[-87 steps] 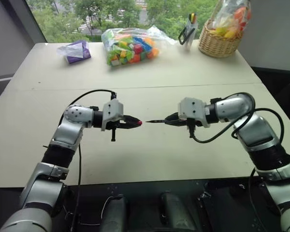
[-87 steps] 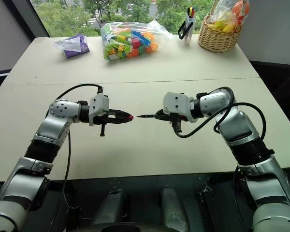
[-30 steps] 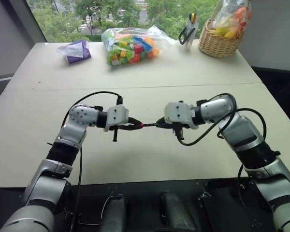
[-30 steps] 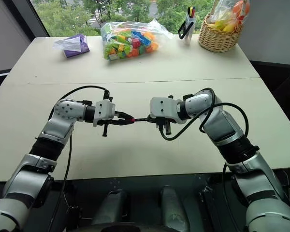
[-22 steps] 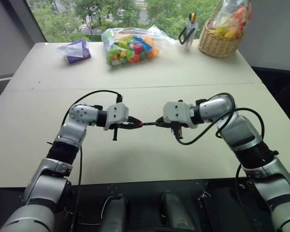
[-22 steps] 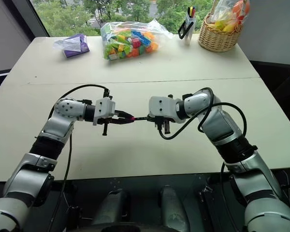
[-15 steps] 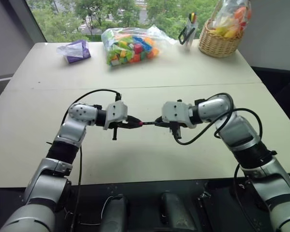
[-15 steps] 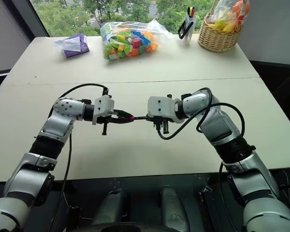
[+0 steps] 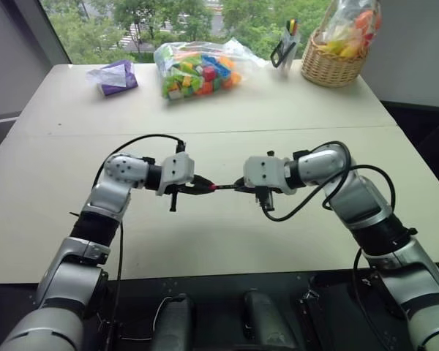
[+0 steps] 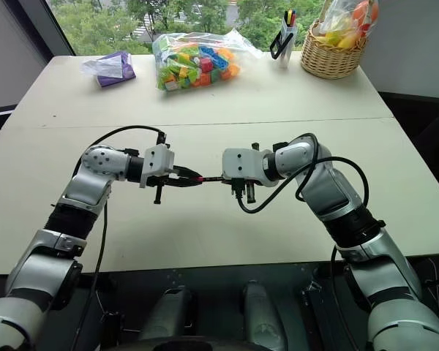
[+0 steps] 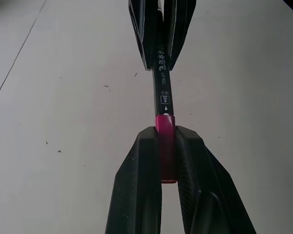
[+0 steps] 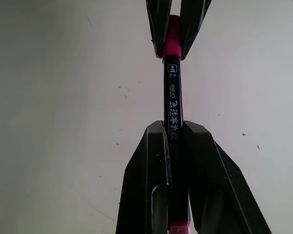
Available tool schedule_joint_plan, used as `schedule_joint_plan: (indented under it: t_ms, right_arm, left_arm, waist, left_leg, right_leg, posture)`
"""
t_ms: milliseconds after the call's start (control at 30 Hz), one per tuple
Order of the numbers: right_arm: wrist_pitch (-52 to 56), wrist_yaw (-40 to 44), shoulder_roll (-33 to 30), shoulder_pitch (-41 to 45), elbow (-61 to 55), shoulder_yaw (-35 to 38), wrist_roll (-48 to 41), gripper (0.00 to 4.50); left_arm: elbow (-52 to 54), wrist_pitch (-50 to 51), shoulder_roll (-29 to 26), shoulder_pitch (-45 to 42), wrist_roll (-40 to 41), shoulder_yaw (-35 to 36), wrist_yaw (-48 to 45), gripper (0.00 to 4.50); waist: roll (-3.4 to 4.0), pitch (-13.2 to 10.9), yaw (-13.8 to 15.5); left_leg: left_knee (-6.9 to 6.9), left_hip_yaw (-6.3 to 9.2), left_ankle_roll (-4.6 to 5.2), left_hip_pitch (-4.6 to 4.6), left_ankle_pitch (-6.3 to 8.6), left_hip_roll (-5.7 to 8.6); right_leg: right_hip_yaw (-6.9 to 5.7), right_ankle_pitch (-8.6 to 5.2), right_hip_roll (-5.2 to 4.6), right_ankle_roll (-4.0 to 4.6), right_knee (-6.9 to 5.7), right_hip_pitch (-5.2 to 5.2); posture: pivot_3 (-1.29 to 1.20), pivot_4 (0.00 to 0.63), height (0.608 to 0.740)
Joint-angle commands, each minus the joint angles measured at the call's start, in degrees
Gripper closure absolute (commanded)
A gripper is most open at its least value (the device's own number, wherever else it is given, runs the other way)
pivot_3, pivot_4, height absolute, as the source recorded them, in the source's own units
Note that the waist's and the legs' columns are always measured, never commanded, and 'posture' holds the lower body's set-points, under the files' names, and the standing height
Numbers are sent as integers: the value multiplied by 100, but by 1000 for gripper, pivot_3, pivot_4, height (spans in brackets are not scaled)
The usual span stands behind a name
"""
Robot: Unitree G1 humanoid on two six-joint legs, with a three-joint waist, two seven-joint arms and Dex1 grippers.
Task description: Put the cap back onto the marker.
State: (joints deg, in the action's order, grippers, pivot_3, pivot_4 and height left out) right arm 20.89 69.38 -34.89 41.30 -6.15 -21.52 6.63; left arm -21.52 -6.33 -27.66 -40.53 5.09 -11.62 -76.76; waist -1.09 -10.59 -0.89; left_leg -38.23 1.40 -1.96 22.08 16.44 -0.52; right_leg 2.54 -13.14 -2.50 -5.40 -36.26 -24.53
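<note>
The left gripper (image 11: 167, 146) is clamped on the tiny red-pink cylindrical plastic cap (image 11: 165, 126). The right gripper (image 12: 175, 141) is clamped on the slim black pen-like marker (image 12: 172, 100). Cap and marker meet end to end, held level above the pale beige table (image 9: 227, 110), between the two grippers.

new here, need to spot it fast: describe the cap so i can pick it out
Look above the middle of the beige table, where the two arms meet. The cap is the tiny pink-red sleeve pinched in the left end effector, seated on the slim black marker.
</note>
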Motion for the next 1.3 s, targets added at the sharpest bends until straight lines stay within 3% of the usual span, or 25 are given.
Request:
schedule_joint_plan:
  t_ms: [33, 467, 967, 1100, 1233, 1300]
  right_arm:
    - [-199, 170, 276, 102, -311, -379, -140, 4459]
    - [-85, 213, 381, -4, -484, -313, -85, 4459]
    - [-343, 230, 70, -106, -133, -30, 73, 4459]
    - [-494, 206, -127, -120, 112, 120, 101, 4500]
    - [-692, 122, -441, -143, 480, 270, 122, 4500]
    - [-756, 86, -627, -194, 637, 371, 73, 4500]
  left_arm:
    - [440, -294, 413, -456, 233, -121, 34, 4500]
    - [776, 363, 888, -455, 572, 117, 85, 4500]
    - [753, 209, 410, -158, 204, 120, 61, 4500]
    - [876, 423, 148, 40, 228, 204, 72, 2721]
    - [1108, 519, -83, 279, 308, 333, 239, 587]
    - [1251, 678, -194, 394, 420, 435, 360, 587]
  waist:
    - [0, 0, 0]
    - [0, 0, -1]
    - [0, 0, -2]
    - [0, 0, -2]
    - [0, 0, -3]
    - [0, 0, -2]
  left_leg:
    - [0, 0, 0, 0, 0, 0]
    - [0, 1, 0, 1, 0, 0]
    - [0, 1, 0, 1, 0, 0]
    - [0, 3, 0, 1, 0, 0]
    - [-1, 1, 0, 1, 0, 1]
    - [0, 1, 0, 1, 0, 1]
  right_leg:
    - [0, 0, 0, 0, 0, 0]
    - [-1, 0, 0, 0, 0, 0]
    - [-1, 0, 0, 0, 0, 0]
    - [-1, 0, 0, 0, 0, 0]
    - [0, 0, -3, 0, 0, 0]
    - [0, 0, -4, 0, -1, 0]
  posture:
    - [0, 150, 740]
    - [0, 150, 740]
    - [0, 150, 740]
    - [0, 150, 740]
    - [0, 150, 740]
    - [0, 150, 740]
